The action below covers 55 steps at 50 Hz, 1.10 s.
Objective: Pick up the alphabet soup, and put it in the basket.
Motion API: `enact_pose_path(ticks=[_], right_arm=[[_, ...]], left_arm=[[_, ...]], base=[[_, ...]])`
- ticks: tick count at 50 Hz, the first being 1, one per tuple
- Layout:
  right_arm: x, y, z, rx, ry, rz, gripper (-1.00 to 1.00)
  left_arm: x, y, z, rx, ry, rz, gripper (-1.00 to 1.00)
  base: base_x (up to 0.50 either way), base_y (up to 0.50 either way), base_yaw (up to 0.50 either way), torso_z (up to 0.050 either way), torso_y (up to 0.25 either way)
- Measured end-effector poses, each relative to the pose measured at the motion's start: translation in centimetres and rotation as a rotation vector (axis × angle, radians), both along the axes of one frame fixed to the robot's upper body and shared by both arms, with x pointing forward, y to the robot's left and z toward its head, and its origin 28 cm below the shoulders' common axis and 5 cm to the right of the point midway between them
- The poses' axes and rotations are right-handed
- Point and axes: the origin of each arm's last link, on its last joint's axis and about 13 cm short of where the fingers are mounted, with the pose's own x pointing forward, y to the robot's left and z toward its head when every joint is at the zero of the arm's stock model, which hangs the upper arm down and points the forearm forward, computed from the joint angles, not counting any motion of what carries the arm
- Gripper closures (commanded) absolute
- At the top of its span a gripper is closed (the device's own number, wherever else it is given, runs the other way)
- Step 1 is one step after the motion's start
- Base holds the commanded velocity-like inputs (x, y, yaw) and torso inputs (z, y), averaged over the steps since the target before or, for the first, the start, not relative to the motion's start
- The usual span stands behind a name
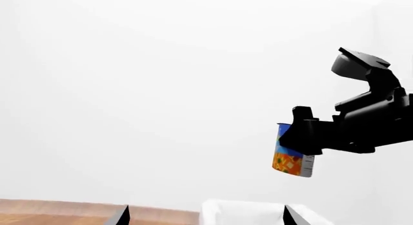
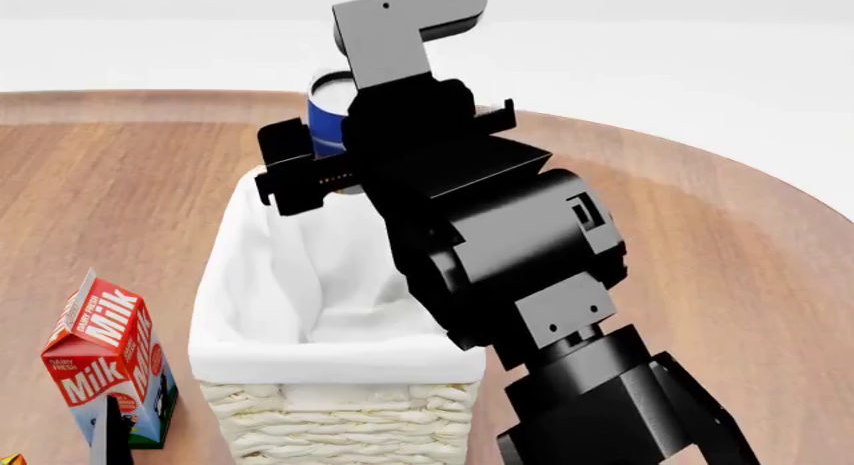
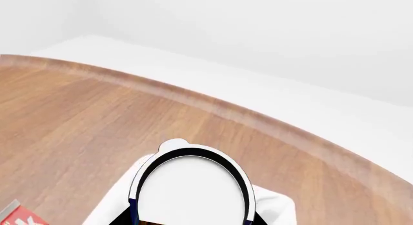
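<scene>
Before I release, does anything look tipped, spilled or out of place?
Nothing stands out. The alphabet soup hangs upright in the right gripper above the basket; the milk carton stands upright beside it on the table.

The right arm [image 2: 521,275] is showing as glossy black blocky housings stacked on a round black joint, topped by a dark grey bracket [image 2: 400,30] (small screw holes dotting its face); its black pincer [image 1: 303,135] is looking boxy.
</scene>
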Motion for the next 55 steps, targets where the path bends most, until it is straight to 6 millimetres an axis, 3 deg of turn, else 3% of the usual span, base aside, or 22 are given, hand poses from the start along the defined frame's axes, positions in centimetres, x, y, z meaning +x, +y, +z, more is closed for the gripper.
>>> enact_pose_path(ticks=[55], right_arm=[[-0.22, 0.05, 0.04, -0.016, -0.01, 0.016, 1.0]], left_arm=[[-0.43, -0.15, 0.18, 0.042, -0.048, 0.003, -1.0]], base=[[0.0, 0.0, 0.0, 0.0, -0.089]])
